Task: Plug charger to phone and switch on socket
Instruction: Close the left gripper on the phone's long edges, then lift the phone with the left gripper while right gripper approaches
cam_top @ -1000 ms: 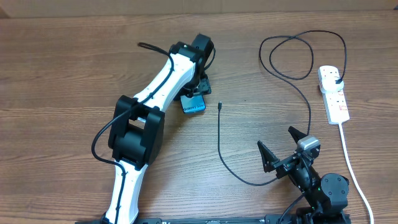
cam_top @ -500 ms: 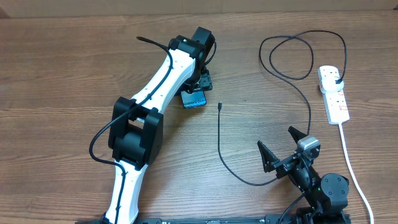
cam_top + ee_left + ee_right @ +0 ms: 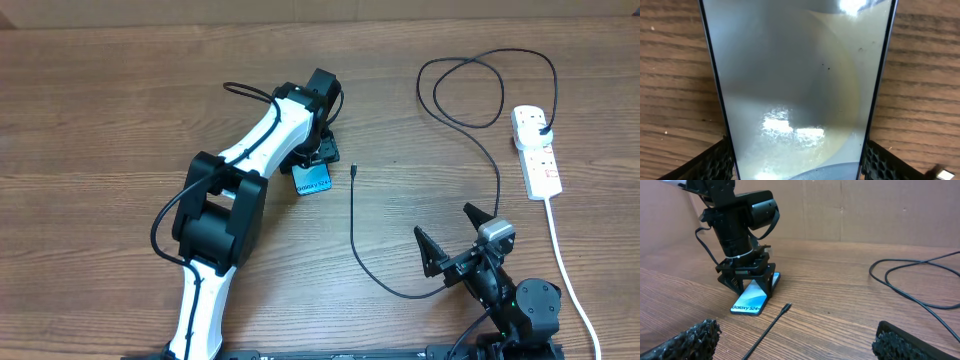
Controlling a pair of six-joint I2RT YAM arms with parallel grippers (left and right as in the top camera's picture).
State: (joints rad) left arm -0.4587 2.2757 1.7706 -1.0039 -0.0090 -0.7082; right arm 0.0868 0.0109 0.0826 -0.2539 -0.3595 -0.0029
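The phone (image 3: 312, 180), with a cyan lit screen and a white text band, rests on the table with its far end between the fingers of my left gripper (image 3: 322, 152). In the left wrist view the phone (image 3: 800, 90) fills the frame, and the left gripper (image 3: 799, 162) presses both its edges. The charger's connector tip (image 3: 353, 169) lies just right of the phone; it also shows in the right wrist view (image 3: 786, 308). The black cable loops (image 3: 478, 90) to the plug in the socket (image 3: 538, 160). My right gripper (image 3: 455, 237) is open and empty, near the front edge.
The socket's thick white cord (image 3: 565, 270) runs down the right side toward the front edge. The cable's slack curves past (image 3: 400, 294), just left of my right gripper. A cardboard wall (image 3: 865, 210) stands behind the table.
The left gripper has turned and shifted the phone a little toward the front. The phone's free end still points toward the front. The right arm has not moved.
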